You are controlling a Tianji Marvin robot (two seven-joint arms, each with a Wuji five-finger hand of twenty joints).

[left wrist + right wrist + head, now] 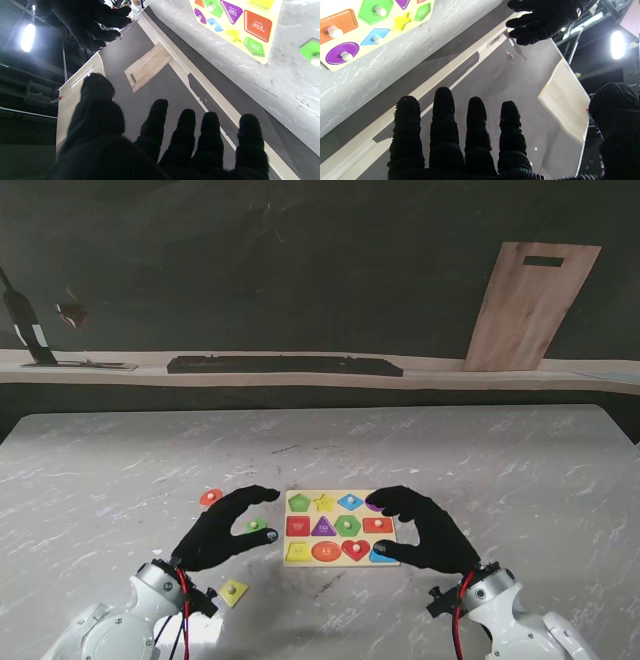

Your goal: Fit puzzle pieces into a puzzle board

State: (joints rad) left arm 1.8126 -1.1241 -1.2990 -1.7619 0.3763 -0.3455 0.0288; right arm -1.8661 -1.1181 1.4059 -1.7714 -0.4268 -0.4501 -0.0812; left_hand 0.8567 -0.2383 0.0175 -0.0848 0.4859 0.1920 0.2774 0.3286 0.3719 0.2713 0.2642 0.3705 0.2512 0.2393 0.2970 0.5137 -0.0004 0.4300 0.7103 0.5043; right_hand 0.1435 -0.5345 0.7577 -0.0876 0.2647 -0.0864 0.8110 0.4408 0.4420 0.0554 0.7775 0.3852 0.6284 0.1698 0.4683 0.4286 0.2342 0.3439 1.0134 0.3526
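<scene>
The yellow puzzle board lies flat on the marble table, with coloured shape pieces in its slots; it also shows in both wrist views as the board and the board. My left hand hovers just left of it, open, fingers spread over a loose green piece, which appears as the green piece. My right hand is open at the board's right edge, covering part of it. A loose orange round piece and a yellow piece lie left of the board.
A dark tray lies on the shelf behind the table. A wooden cutting board leans against the dark back wall at the right. A dark tool stands at the far left of the shelf.
</scene>
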